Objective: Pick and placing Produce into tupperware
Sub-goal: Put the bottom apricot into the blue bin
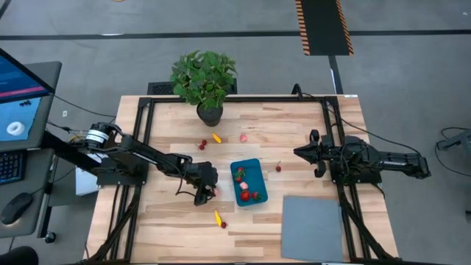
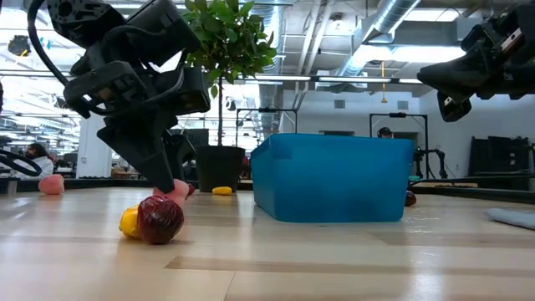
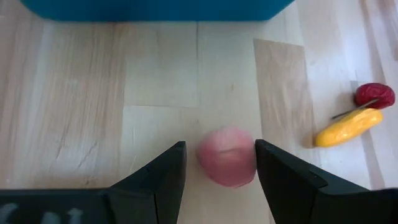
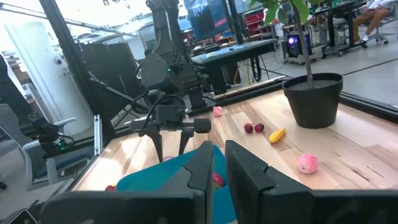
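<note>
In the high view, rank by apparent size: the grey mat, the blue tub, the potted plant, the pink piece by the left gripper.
1. Grey mat
2. Potted plant, looks nearly as large, so that order is unsure
3. Blue tub
4. Pink piece, smallest, at the left gripper

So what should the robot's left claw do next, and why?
Probably close. The left gripper is down at the table with its fingers open on either side of a pink produce piece, beside the blue tupperware. Nothing is gripped yet, so squeezing comes before lifting.

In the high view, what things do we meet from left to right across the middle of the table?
Left hand → blue tub → red piece → right hand.
</note>
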You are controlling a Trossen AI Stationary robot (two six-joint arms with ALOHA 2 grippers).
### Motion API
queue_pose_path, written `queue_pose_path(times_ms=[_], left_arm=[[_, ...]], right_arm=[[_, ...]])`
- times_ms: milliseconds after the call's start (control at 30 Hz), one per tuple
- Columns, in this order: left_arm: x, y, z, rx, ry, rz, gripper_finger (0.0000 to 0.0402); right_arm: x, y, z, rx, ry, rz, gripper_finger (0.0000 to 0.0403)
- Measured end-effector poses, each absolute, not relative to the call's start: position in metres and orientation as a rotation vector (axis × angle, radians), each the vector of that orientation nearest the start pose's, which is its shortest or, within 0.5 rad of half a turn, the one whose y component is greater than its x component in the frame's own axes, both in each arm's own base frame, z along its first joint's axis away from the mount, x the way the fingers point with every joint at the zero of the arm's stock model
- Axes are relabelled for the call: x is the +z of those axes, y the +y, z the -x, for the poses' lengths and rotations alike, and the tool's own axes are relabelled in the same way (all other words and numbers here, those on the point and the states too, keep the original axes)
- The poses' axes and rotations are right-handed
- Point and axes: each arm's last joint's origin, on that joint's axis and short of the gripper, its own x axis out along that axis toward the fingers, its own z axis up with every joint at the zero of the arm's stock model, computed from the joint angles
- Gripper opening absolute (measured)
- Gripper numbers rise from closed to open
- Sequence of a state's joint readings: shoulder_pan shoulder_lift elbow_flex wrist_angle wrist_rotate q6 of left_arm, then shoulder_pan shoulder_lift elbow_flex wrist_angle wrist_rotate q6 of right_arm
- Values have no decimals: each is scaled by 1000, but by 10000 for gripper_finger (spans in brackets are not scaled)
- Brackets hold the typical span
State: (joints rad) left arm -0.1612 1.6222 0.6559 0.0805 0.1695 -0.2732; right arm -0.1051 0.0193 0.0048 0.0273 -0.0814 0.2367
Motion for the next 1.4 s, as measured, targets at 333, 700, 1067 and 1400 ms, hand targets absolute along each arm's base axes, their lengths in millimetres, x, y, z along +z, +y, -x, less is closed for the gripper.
queue_pose_path(times_ms=[333, 700, 1067, 1400], left_arm=[[124, -50, -277, -154, 943, 267, 162], [127, -48, -281, -184, 893, 224, 71], [160, -33, -285, -221, 692, 225, 91], [249, -13, -247, -230, 350, 173, 89]], right_arm=[[166, -8, -98, -22, -15, -236, 66], [166, -8, -98, -22, -15, -236, 66], [166, -8, -98, -22, -17, -236, 66], [166, -8, -98, -22, -15, -236, 66]])
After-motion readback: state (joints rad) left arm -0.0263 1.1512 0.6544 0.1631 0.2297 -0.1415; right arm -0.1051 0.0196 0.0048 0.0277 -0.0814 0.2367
